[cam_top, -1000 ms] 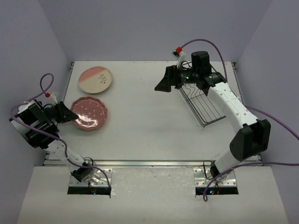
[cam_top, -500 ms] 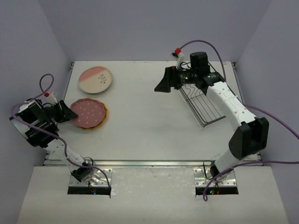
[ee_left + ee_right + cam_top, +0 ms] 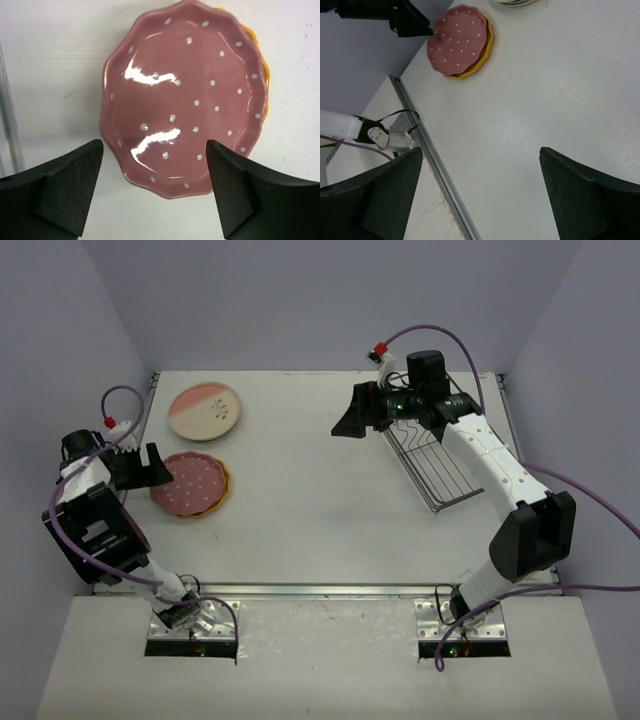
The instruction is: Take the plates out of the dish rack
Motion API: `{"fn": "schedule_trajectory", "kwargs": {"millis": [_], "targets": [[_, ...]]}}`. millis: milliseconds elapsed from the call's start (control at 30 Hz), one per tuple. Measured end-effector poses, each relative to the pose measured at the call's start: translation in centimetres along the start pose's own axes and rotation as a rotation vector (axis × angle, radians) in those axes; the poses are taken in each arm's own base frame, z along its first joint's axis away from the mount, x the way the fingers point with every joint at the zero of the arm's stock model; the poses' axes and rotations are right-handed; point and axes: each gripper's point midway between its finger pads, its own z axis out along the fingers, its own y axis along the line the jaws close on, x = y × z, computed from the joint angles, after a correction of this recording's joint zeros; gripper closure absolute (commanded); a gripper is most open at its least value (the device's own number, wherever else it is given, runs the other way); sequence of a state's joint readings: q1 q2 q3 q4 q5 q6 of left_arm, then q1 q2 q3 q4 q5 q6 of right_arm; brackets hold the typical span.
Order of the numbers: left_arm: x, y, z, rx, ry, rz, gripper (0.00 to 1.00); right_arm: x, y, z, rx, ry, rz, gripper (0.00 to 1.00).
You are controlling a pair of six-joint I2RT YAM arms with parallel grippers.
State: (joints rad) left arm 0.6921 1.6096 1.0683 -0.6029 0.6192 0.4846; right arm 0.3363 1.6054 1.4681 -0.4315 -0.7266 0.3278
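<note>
A pink plate with white dots (image 3: pixel 192 483) (image 3: pixel 185 95) lies on a yellow-orange plate (image 3: pixel 227 487) (image 3: pixel 264 75) at the table's left. A cream and pink plate (image 3: pixel 204 411) lies flat behind them. My left gripper (image 3: pixel 162 472) (image 3: pixel 154 150) is open at the dotted plate's left rim. The rim sits between the fingers (image 3: pixel 70 185), and neither finger touches it. The dark wire dish rack (image 3: pixel 437 472) stands at the right, partly under my right arm, and no plate shows in it. My right gripper (image 3: pixel 345 424) (image 3: pixel 481 150) hangs open over bare table, left of the rack.
The table's metal front rail (image 3: pixel 427 145) and the left arm's base (image 3: pixel 380 137) show in the right wrist view. The left wall stands close behind my left arm (image 3: pixel 90 520). Another plate's rim (image 3: pixel 515 2) shows at that view's top edge.
My left gripper has opened and let go of the dotted plate, which now rests on the yellow-orange plate. The left arm swung toward the back. The right arm stayed still.
</note>
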Motion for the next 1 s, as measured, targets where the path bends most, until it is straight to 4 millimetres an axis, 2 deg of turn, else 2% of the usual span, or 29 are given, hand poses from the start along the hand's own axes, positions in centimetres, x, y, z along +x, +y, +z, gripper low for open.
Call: {"fn": "schedule_trajectory", "kwargs": {"millis": [67, 233, 367, 467, 533, 600, 700, 767, 833, 900, 1000], "targets": [[-0.9, -0.8, -0.2, -0.036, -0.019, 0.069, 0.00, 0.0, -0.3, -0.1, 0.016, 0.002, -0.007, 0.01], [-2.3, -1.9, -0.7, -0.124, -0.054, 0.182, 0.00, 0.1, -1.7, -0.3, 0.098, 0.009, -0.029, 0.01], [-5.1, -3.6, -2.9, -0.239, -0.142, 0.309, 0.00, 0.2, -4.4, -1.1, 0.257, 0.009, -0.071, 0.01], [-7.8, -7.8, -4.4, -0.252, -0.228, 0.435, 0.00, 0.8, -6.3, -2.5, 0.391, 0.005, -0.114, 0.01], [-9.3, -11.9, -4.8, -0.224, -0.268, 0.516, 0.00, 1.4, -7.4, -3.9, 0.473, 0.004, -0.135, 0.01], [-10.5, -16.9, -4.7, -0.180, -0.298, 0.594, 0.00, 2.4, -8.4, -5.7, 0.552, 0.000, -0.147, 0.01], [-10.0, -25.3, -3.6, -0.044, -0.302, 0.706, 0.00, 4.0, -10.3, -9.1, 0.658, -0.014, -0.122, 0.01], [-8.8, -28.7, -2.8, 0.022, -0.271, 0.738, 0.00, 4.9, -11.8, -11.9, 0.726, -0.040, -0.084, 0.01], [-7.8, -30.2, -2.1, 0.055, -0.231, 0.730, 0.00, 5.7, -13.3, -14.7, 0.796, -0.079, -0.053, 0.01], [-7.2, -30.6, -1.2, 0.068, -0.198, 0.695, 0.00, 7.2, -13.9, -16.7, 0.849, -0.097, -0.039, 0.01], [-6.4, -30.6, -0.5, 0.079, -0.161, 0.647, 0.00, 10.1, -13.2, -17.6, 0.861, -0.102, -0.058, 0.01]]}}
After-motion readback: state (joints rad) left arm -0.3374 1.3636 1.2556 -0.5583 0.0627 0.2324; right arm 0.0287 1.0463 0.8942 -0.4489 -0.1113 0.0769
